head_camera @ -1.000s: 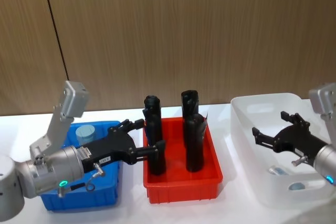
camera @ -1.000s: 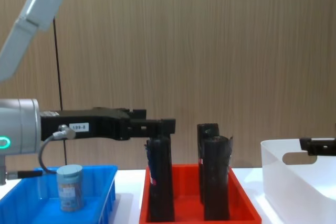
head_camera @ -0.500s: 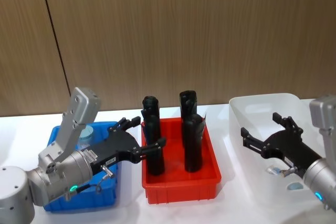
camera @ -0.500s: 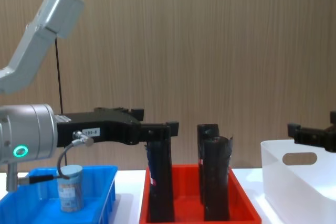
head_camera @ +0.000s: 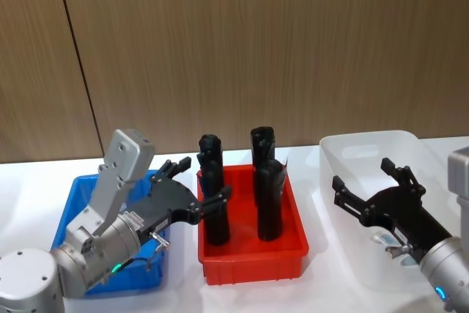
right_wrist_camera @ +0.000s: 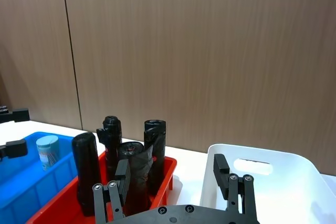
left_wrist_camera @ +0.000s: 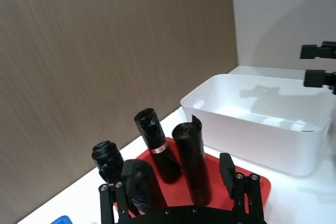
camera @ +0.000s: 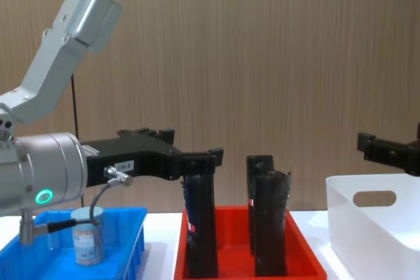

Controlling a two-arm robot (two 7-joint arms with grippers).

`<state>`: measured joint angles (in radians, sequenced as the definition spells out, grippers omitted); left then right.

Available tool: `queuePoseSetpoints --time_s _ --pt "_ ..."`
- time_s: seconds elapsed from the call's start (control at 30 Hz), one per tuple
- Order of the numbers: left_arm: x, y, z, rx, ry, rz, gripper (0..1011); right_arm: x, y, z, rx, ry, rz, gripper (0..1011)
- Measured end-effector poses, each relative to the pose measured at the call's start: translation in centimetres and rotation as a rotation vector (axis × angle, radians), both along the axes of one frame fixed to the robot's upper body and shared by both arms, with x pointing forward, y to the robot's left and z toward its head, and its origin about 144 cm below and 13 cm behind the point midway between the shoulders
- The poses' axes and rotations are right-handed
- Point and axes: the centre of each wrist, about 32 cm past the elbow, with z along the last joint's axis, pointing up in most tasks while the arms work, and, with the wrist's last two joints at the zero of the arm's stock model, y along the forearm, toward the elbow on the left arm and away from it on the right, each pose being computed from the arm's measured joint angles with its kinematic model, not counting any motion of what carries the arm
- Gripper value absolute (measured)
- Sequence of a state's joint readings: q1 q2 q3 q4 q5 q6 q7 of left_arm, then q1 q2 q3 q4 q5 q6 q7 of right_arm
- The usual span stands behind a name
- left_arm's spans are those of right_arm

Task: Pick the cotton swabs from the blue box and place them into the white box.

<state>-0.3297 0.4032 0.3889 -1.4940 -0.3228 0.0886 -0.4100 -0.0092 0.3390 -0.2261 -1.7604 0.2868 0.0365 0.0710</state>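
Observation:
One cotton swabs tub (camera: 87, 234) with a pale blue lid stands upright in the blue box (camera: 134, 227); the right wrist view also has this tub (right_wrist_camera: 48, 150) and the blue box (right_wrist_camera: 21, 179). My left gripper (head_camera: 196, 182) hangs open and holds nothing. It is above the blue box's right side, pointing at the black rolls. In the chest view the left gripper (camera: 193, 145) is well above the tub. My right gripper (head_camera: 363, 179) is open and holds nothing, over the white box (head_camera: 366, 150). A pale object (head_camera: 382, 240) lies on that box's floor, mostly hidden by the gripper.
A red bin (head_camera: 253, 269) sits between the two boxes and holds several tall black rolls (head_camera: 267, 196). A wooden wall stands close behind the white table. The white box (camera: 374, 221) has an oval handle cut-out facing me.
The left arm's elbow has swung right while its gripper stayed near the rolls. The right gripper has drawn back and shifted left over the white box. Both stayed open.

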Motion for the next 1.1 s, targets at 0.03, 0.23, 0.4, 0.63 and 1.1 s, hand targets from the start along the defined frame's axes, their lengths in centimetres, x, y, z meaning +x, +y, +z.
queuePoseSetpoints --time_s 0.03,0.23,0.4,0.63,1.1 --pt "-0.1 -0.1 0.0 0.001 -0.004 0.007 1004 0.0 0.0 0.0 0.001 -0.001 0.000 1002" --pt "-0.8 -1.0 -0.2 0.007 -0.038 0.060 1004 -0.2 0.1 0.0 0.005 -0.002 -0.003 1002" --pt "-1.4 -1.6 -0.3 0.008 -0.064 0.100 1004 -0.2 0.1 0.0 0.005 -0.003 -0.003 1002" --pt "-2.3 -2.7 -0.5 0.007 -0.107 0.164 1004 -0.2 0.1 0.0 0.005 -0.003 -0.003 1002" --pt "-3.7 -4.1 -0.6 -0.002 -0.172 0.256 1004 -0.2 0.1 0.0 0.005 -0.003 -0.002 1001"
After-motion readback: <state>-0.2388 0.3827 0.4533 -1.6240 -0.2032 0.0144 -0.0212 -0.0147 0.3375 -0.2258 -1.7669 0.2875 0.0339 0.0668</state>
